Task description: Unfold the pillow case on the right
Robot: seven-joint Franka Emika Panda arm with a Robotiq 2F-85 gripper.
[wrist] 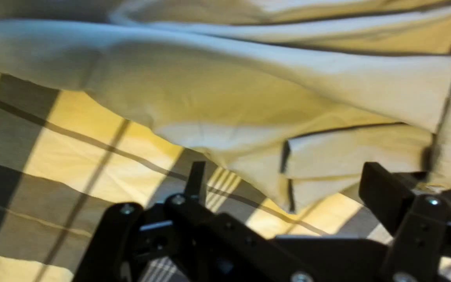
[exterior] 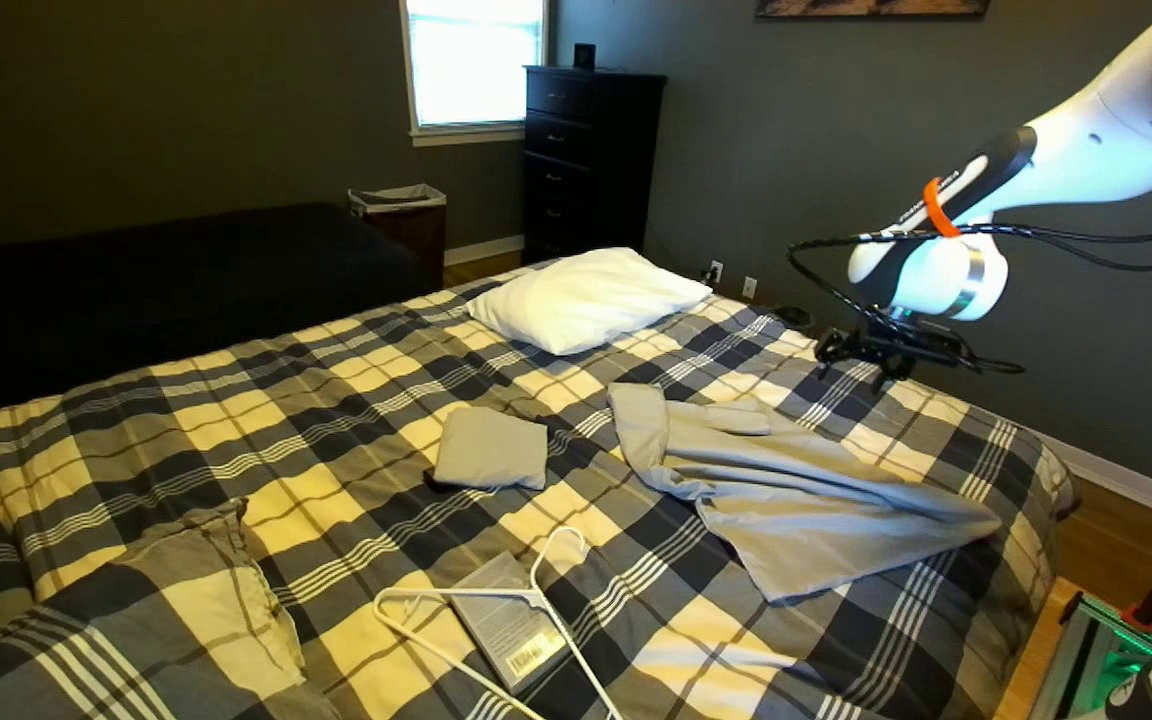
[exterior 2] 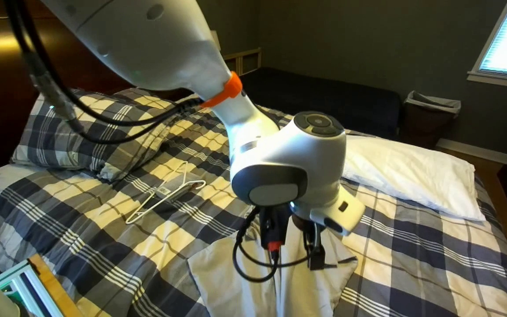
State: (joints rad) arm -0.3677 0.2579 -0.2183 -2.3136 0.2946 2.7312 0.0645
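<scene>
The pillow case (exterior: 816, 500) is a light grey-beige sheet lying rumpled on the plaid bed, with long folds running to a narrow point on one side. It also shows in an exterior view (exterior 2: 222, 286), partly hidden by the arm, and in the wrist view (wrist: 229, 86), where a small flap (wrist: 358, 152) lies folded near its edge. My gripper (exterior: 851, 378) hangs above the bed near the case's edge, apart from it. In the wrist view the gripper (wrist: 284, 168) has its fingers wide apart with nothing between them; the case's edge shows below and ahead of the gap.
A small folded grey cloth (exterior: 491, 450) and a plump white pillow (exterior: 591, 300) lie on the bed. A white hanger (exterior: 476, 592) lies over a flat grey package (exterior: 511, 625). A plaid pillow (exterior 2: 86, 132) is at the headboard. Cables (exterior 2: 253, 277) loop below the wrist.
</scene>
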